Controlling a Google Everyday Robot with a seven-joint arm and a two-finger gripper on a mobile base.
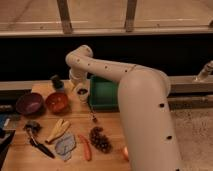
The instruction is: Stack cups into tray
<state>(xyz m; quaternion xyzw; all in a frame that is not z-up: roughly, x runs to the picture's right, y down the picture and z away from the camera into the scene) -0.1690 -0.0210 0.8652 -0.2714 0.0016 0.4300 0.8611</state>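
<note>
A wooden table (110,125) stands before a dark wall (30,60) under pale windows (95,12) (metal-framed), with speckled floor (192,135) at right.

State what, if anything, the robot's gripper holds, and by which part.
It cannot be told. The gripper sits right at the cream-white cup, beside the green tray's left wall, but whether it grips the cup is hidden.

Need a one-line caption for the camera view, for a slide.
Gripper at the cream-white cup beside the green tray; dark cup stands apart, outside the tray.
</note>
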